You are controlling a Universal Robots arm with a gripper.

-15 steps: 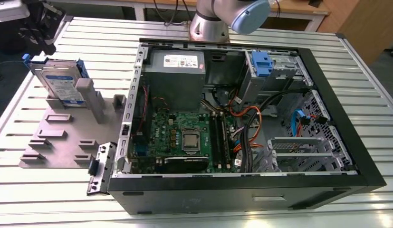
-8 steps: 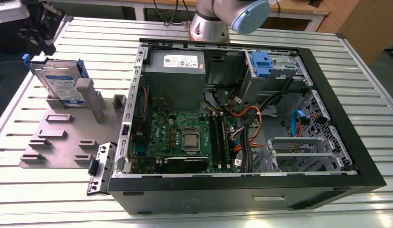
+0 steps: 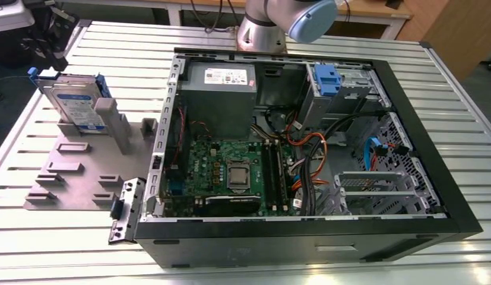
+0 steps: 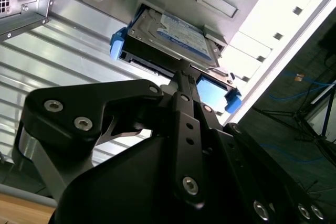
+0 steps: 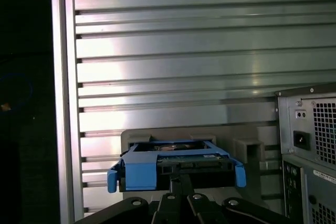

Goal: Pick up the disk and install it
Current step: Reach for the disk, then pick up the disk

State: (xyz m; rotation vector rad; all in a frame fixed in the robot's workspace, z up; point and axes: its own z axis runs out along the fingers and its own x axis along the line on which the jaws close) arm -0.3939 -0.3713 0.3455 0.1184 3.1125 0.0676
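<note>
Disk [image 3: 75, 104] stands on edge in a grey holder [image 3: 86, 178] on the slatted table [image 3: 55, 237], at the exterior view's left of the open computer case [image 3: 435, 178]. In the second wrist view, the gripper [image 4: 181, 74] is empty with its fingers pressed together, and it points at the disk's near edge. In the first wrist view, its tips sit close to the blue handle [image 5: 142, 174].

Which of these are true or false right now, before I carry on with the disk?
1. The disk stands on edge in the grey fixture on the table. True.
2. The end effector holds the disk. False: it is shut on nothing, and the disk sits free in the fixture.
3. The computer case lies open, with its motherboard exposed. True.
4. The disk is on the exterior view's right of the case. False: it is on the exterior view's left, outside the case. The blue-handled part inside the case is another drive carrier.
</note>
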